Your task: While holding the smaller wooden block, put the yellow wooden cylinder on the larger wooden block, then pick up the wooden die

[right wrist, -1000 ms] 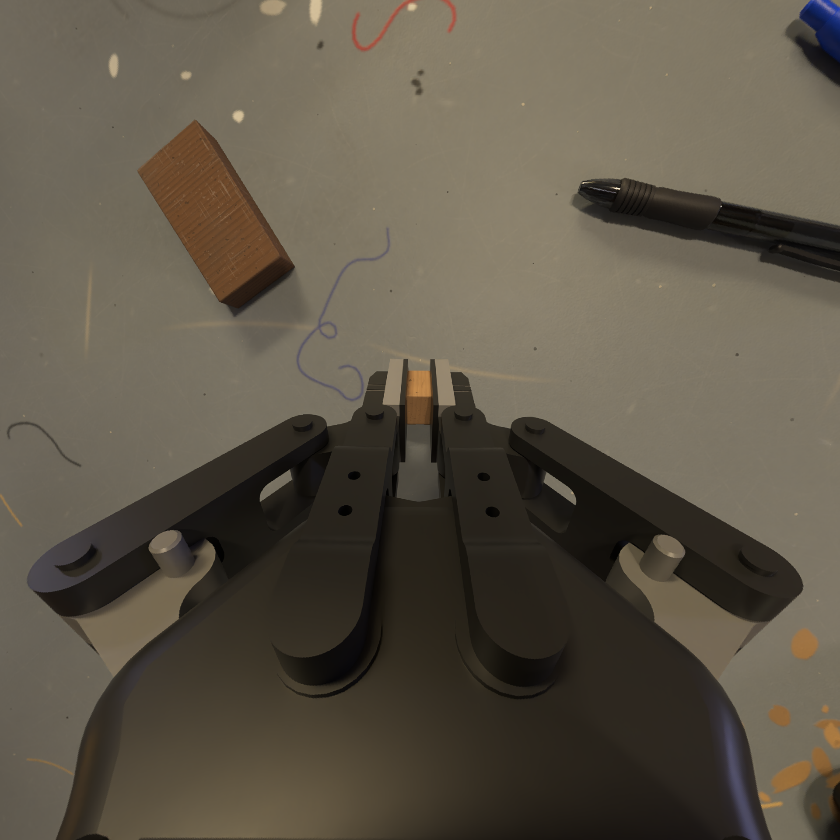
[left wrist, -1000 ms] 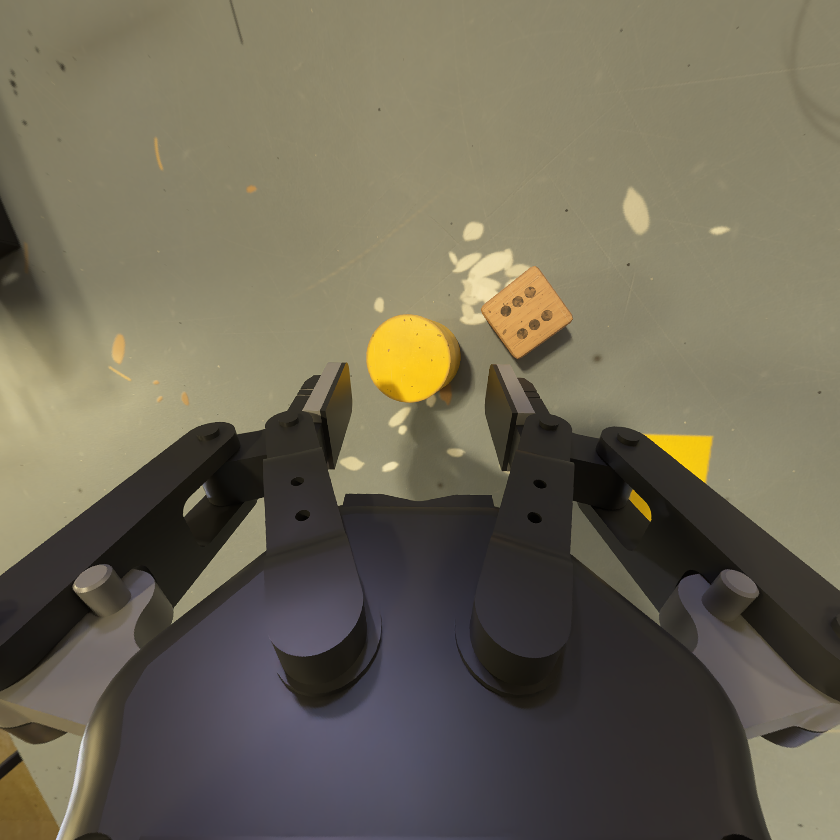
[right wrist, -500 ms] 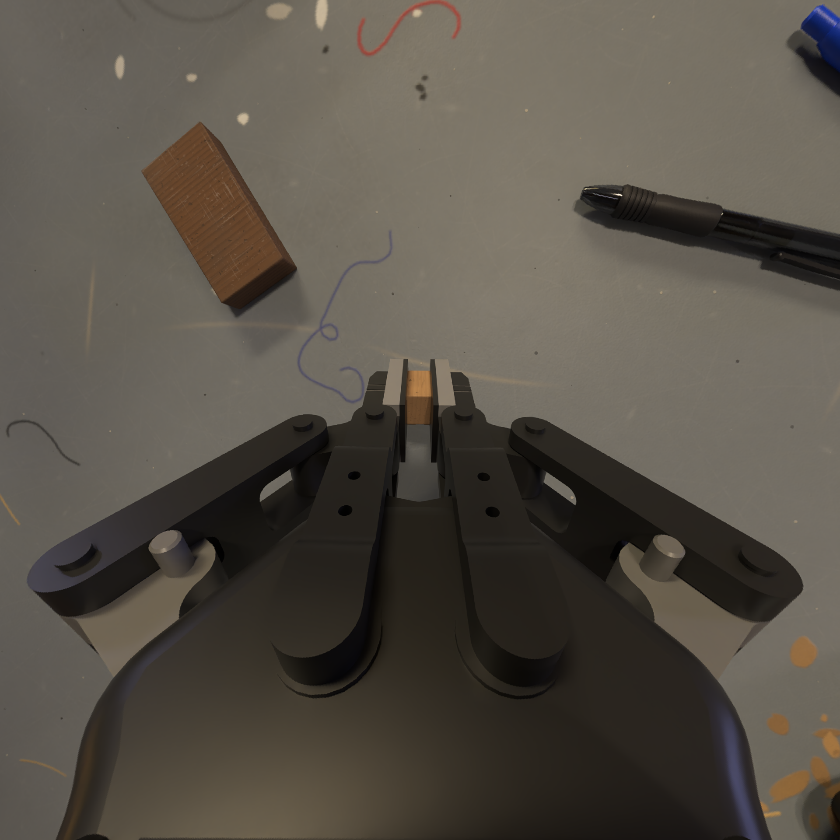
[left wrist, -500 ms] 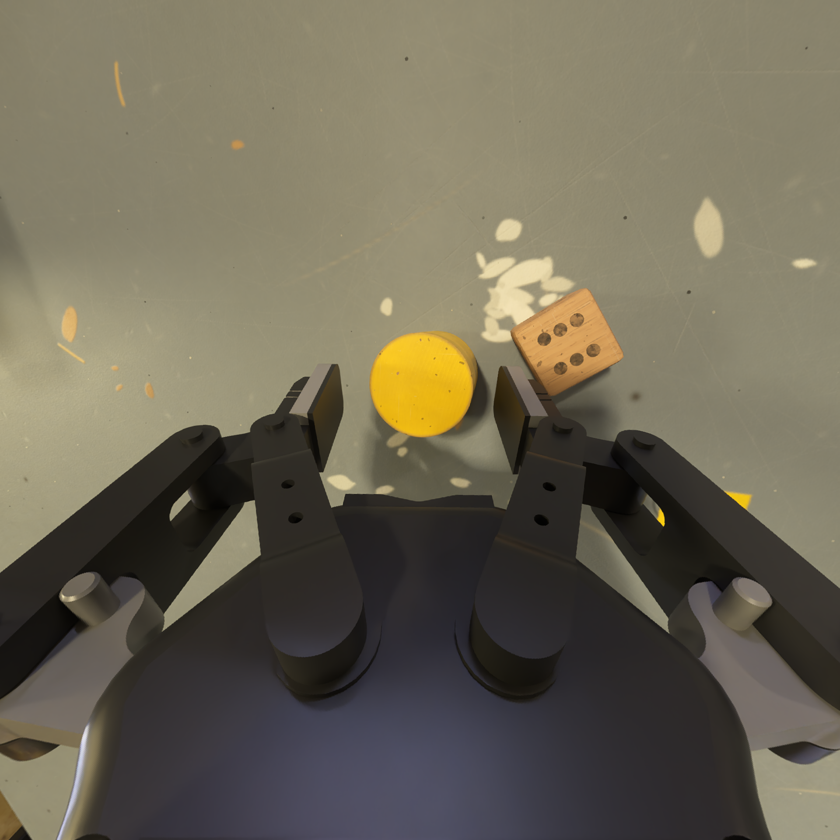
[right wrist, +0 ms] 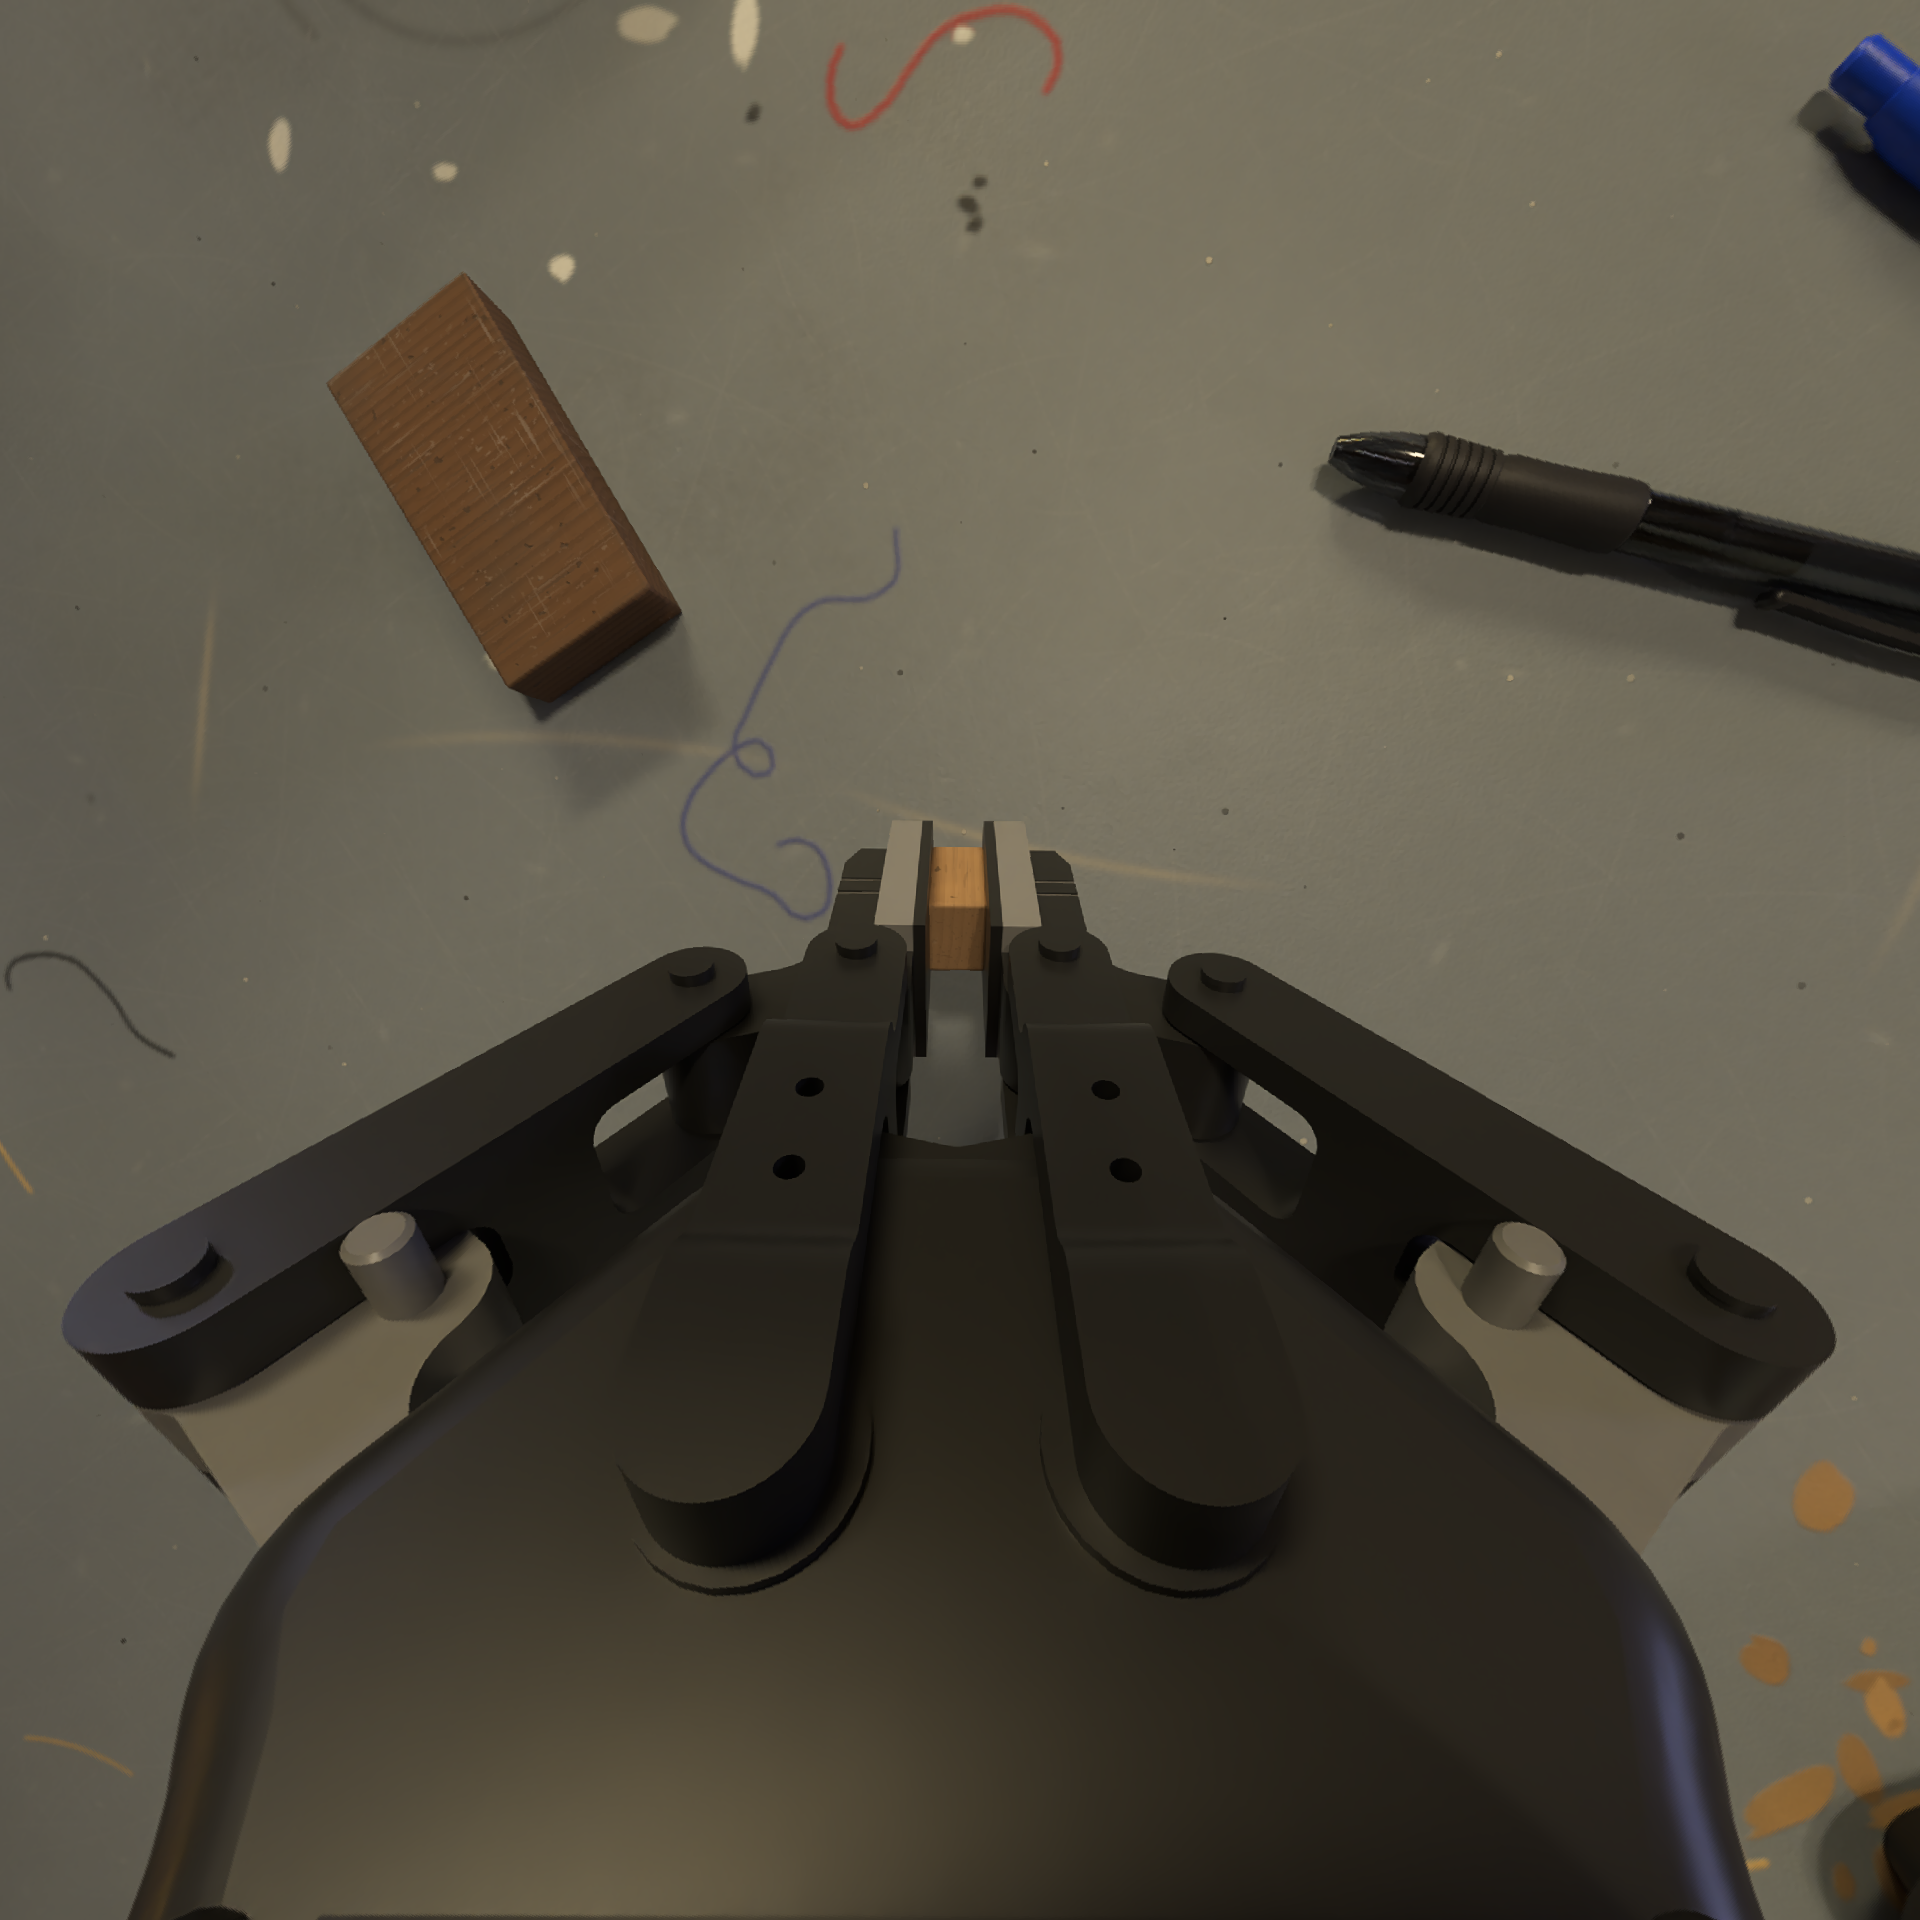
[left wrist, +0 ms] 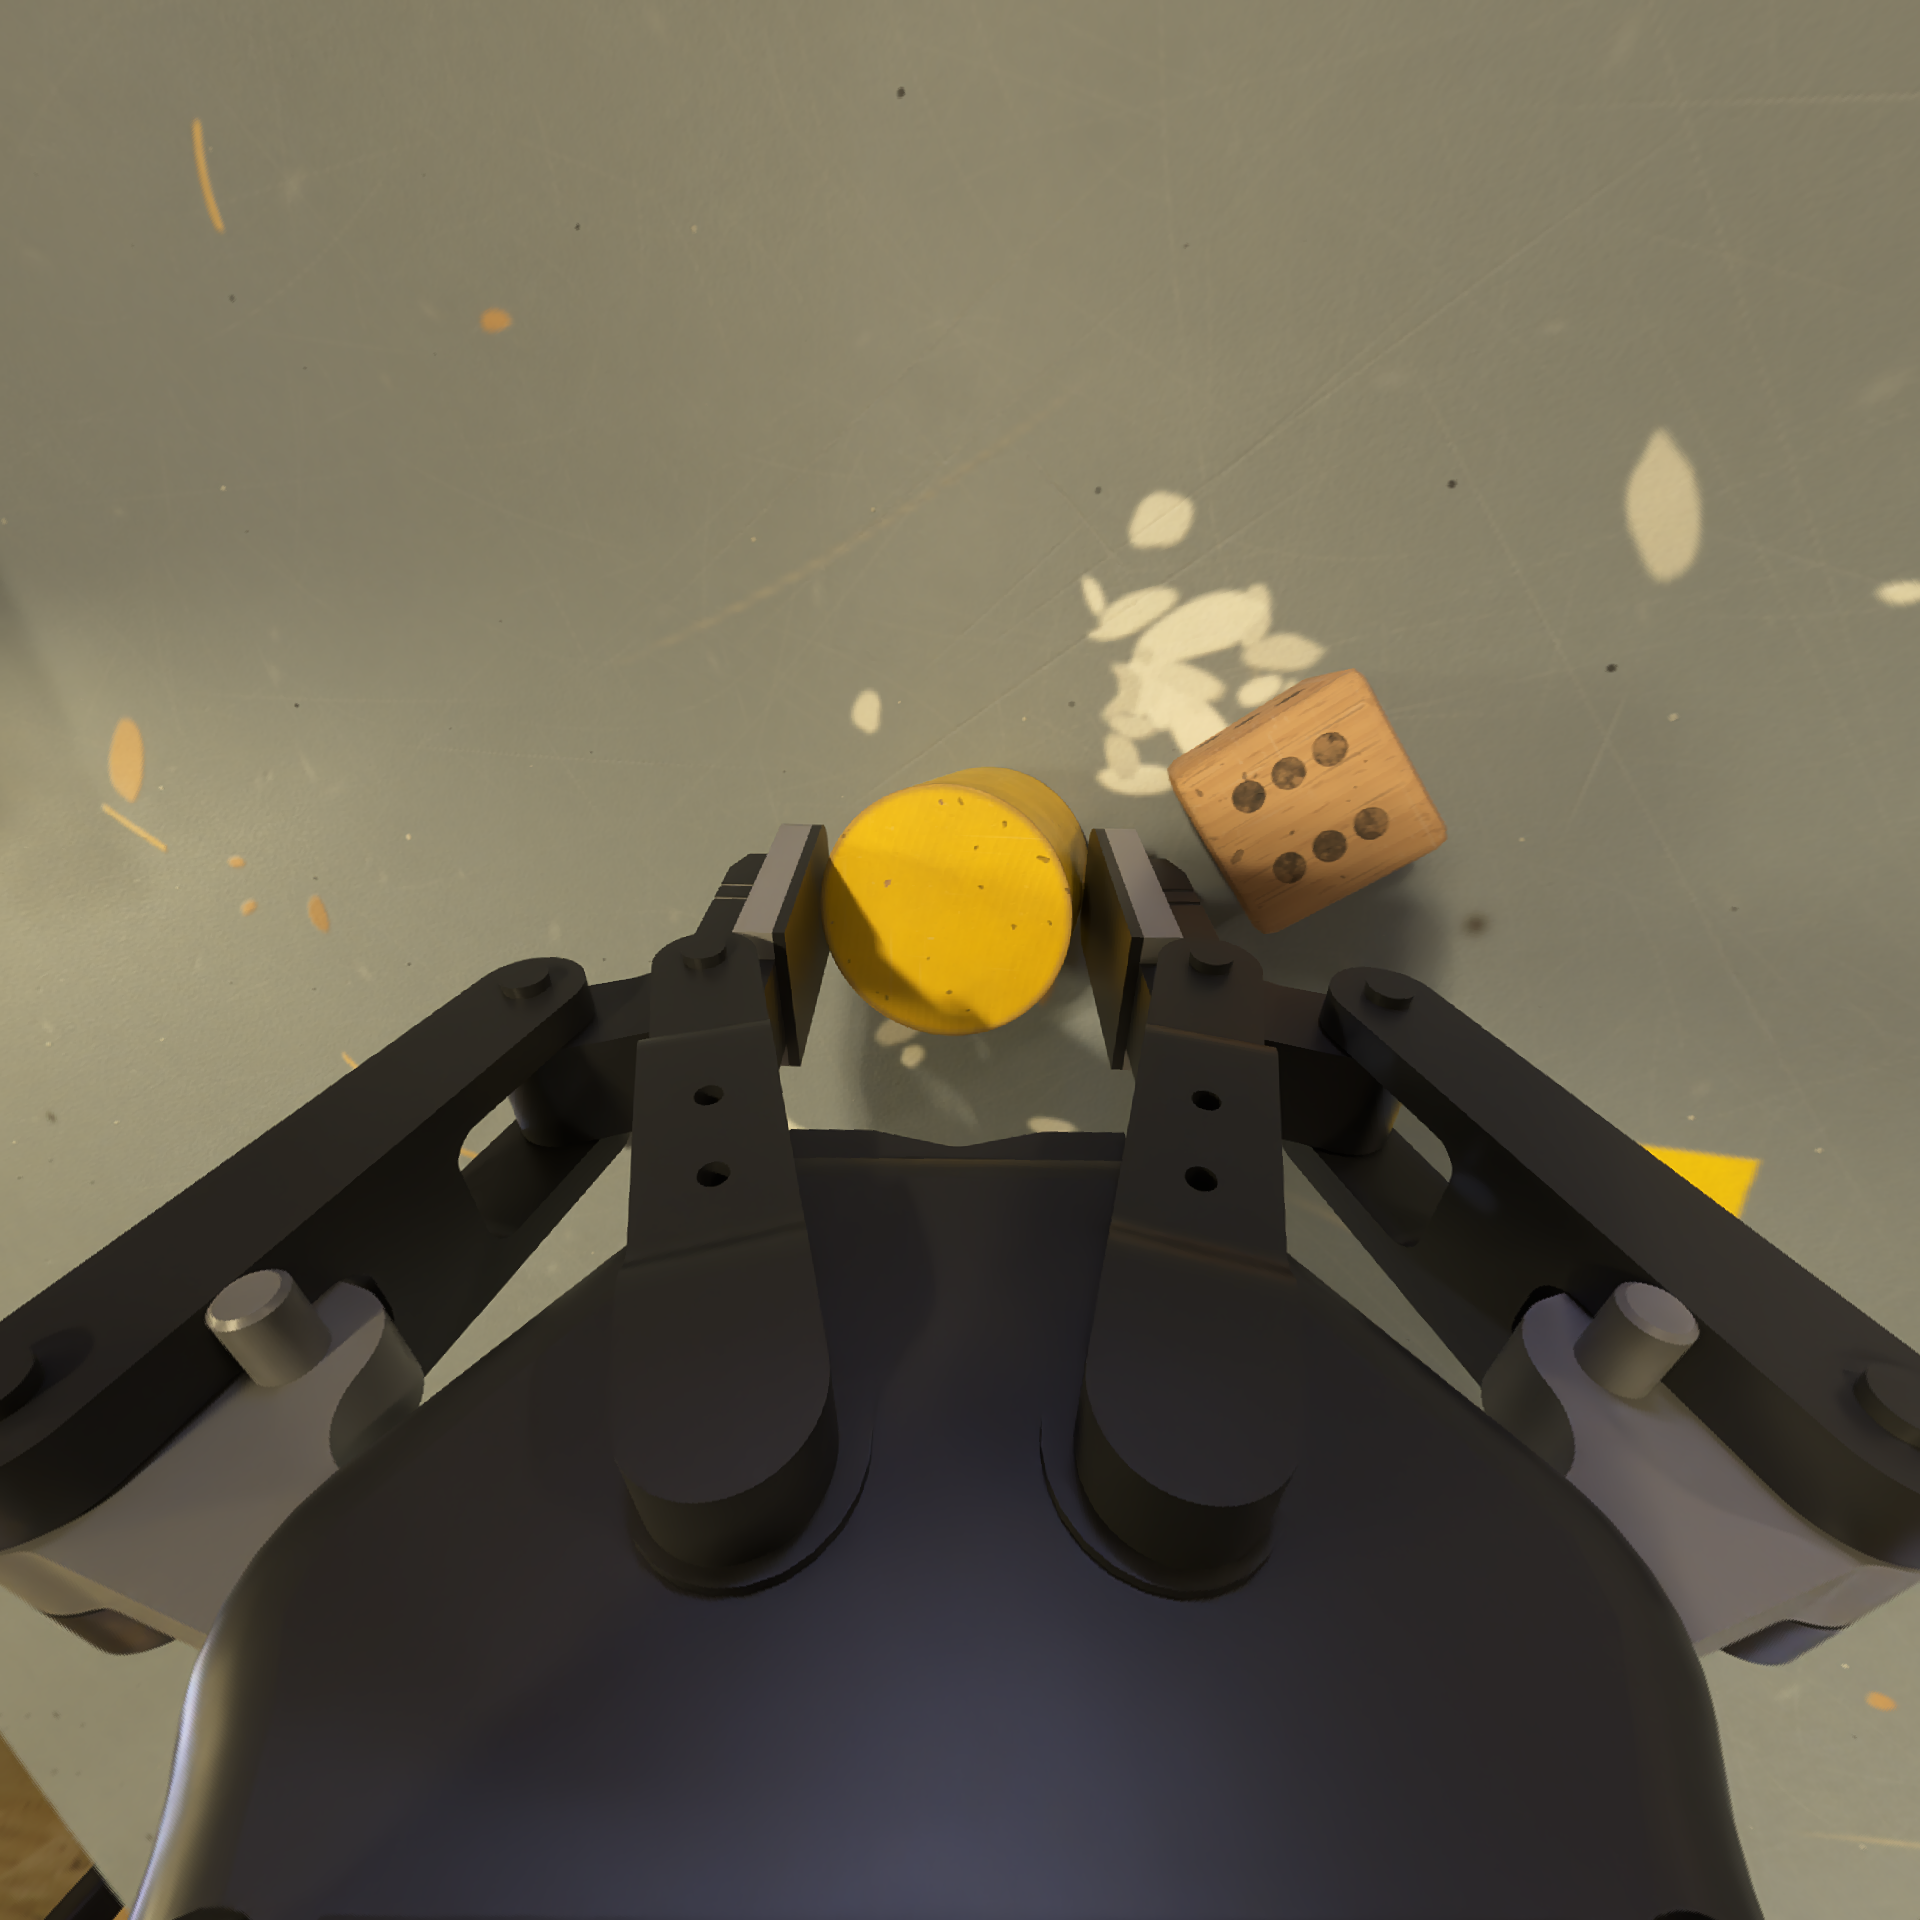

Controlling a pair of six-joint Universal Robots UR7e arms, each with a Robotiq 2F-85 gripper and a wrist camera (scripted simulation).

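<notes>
In the left wrist view the yellow wooden cylinder [left wrist: 951,902] stands on the grey table between the pads of my left gripper [left wrist: 951,935]. The jaws have closed in on its two sides and it still rests on the table. The wooden die [left wrist: 1307,798] lies just right of the right finger, six pips up. In the right wrist view my right gripper [right wrist: 957,894] is shut on the smaller wooden block [right wrist: 957,906], held above the table. The larger brown wooden block [right wrist: 499,488] lies flat to the upper left of it.
A black pen [right wrist: 1621,520] lies to the right and a blue pen tip [right wrist: 1875,104] shows at the top right corner. A yellow patch [left wrist: 1704,1179] shows behind the left gripper's right linkage. Paint flecks and scribbles mark the table.
My left gripper moved forward and down so the cylinder now sits between its pads, and its jaws narrowed onto it. The right gripper kept the small block and barely moved.
</notes>
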